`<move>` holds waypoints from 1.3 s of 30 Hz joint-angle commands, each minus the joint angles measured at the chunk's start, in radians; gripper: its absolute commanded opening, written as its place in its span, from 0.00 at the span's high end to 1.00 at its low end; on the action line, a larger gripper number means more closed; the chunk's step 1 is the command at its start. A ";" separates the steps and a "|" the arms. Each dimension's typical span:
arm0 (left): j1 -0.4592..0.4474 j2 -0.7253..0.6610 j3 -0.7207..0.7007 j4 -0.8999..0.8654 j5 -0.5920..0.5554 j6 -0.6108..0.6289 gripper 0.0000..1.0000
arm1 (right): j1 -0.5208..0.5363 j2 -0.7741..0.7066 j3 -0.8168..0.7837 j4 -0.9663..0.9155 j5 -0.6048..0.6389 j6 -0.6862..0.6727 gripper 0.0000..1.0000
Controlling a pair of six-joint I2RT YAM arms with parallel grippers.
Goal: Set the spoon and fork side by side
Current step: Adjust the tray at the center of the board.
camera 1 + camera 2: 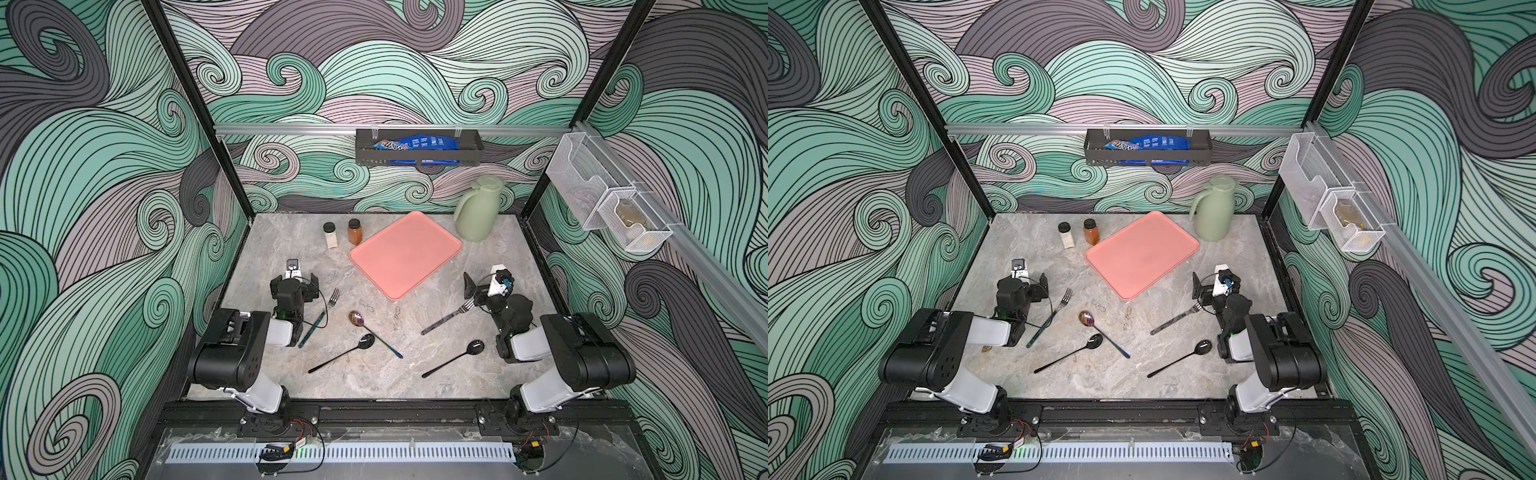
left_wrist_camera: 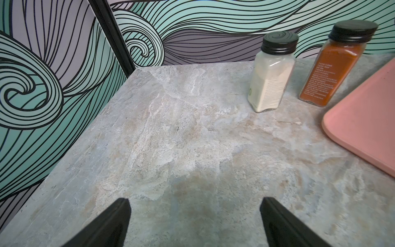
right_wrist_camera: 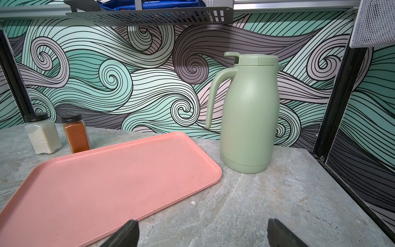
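Note:
In both top views several pieces of cutlery lie on the marble table. A green-handled fork (image 1: 321,319) (image 1: 1050,316) rests just right of my left gripper (image 1: 294,277) (image 1: 1021,279). An iridescent spoon (image 1: 373,331) (image 1: 1102,332) and a black spoon (image 1: 344,352) (image 1: 1071,352) lie at the middle front. A dark-handled fork (image 1: 446,319) (image 1: 1177,319) has its tines beside my right gripper (image 1: 488,280) (image 1: 1214,279), and another black spoon (image 1: 455,357) (image 1: 1181,357) lies in front of it. Both grippers stand open and hold nothing. The left gripper (image 2: 195,205) and the right gripper (image 3: 202,226) show only bare table between their fingers in the wrist views.
A pink tray (image 1: 405,254) (image 3: 102,181) lies behind the cutlery. Left of it stand a white spice jar (image 1: 329,235) (image 2: 270,74) and an orange spice jar (image 1: 354,232) (image 2: 339,64). A green jug (image 1: 478,208) (image 3: 248,111) stands at the back right. A black shelf (image 1: 417,151) hangs on the back wall.

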 commanded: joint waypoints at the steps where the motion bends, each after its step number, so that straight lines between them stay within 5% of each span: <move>1: 0.003 -0.183 0.038 -0.173 0.021 0.007 0.01 | -0.015 -0.169 0.029 -0.137 0.014 0.031 0.01; 4: 0.001 -0.349 0.115 -0.426 -0.024 -0.117 0.01 | -0.020 -0.323 0.123 -0.387 0.049 0.140 0.01; 8: -0.001 -0.498 0.245 -0.810 -0.071 -0.480 0.01 | -0.027 -0.437 0.341 -0.854 0.056 0.357 0.01; 11: -0.009 -0.528 0.362 -1.032 0.061 -0.612 0.01 | -0.026 -0.436 0.520 -1.232 0.003 0.484 0.01; 14: -0.041 -0.495 0.438 -1.134 0.192 -0.668 0.01 | -0.021 -0.430 0.594 -1.398 -0.155 0.518 0.03; 18: -0.168 -0.394 0.549 -1.260 0.252 -0.667 0.01 | 0.040 -0.430 0.592 -1.479 -0.262 0.574 0.09; 26: -0.439 -0.104 0.763 -1.441 0.204 -0.712 0.13 | 0.264 -0.453 0.565 -1.558 -0.186 0.611 0.15; 39: -0.502 0.248 0.988 -1.555 0.171 -0.781 0.30 | 0.319 -0.578 0.481 -1.573 -0.122 0.607 0.19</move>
